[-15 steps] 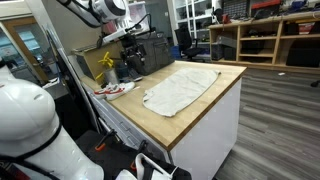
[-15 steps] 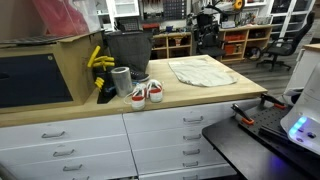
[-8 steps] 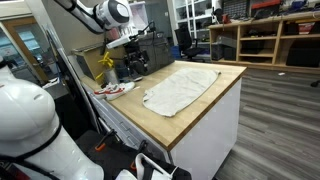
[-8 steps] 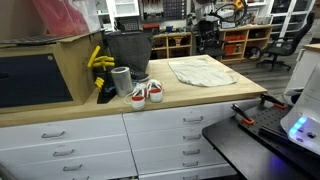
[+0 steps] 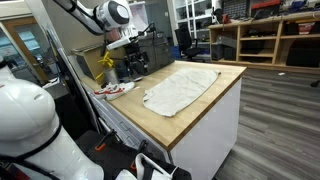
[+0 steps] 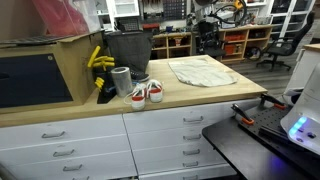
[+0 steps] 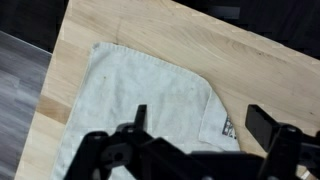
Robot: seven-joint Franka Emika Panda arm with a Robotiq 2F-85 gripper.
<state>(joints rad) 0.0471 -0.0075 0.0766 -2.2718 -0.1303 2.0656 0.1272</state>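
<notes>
**Hovering with jaws spread above a flat cloth**

Hanging in the air over the light wooden countertop, the black two-fingered gripper has its jaws spread wide and holds nothing. In an exterior view the gripper sits well above the counter's far end, touching nothing.

The rumpled off-white fabric cloth lies flat on the wood. In the wrist view it fills the middle, with one corner toward 10 o'clock and a small dark label toward 4 o'clock, between the fingers. Both exterior views show the cloth spread out, well apart from the gripper.

In an exterior view, a pair of red-and-white sneakers sits at 8 o'clock from the cloth. A grey metal cup stands just beside them, and a black bin stands behind at 10 o'clock.
</notes>
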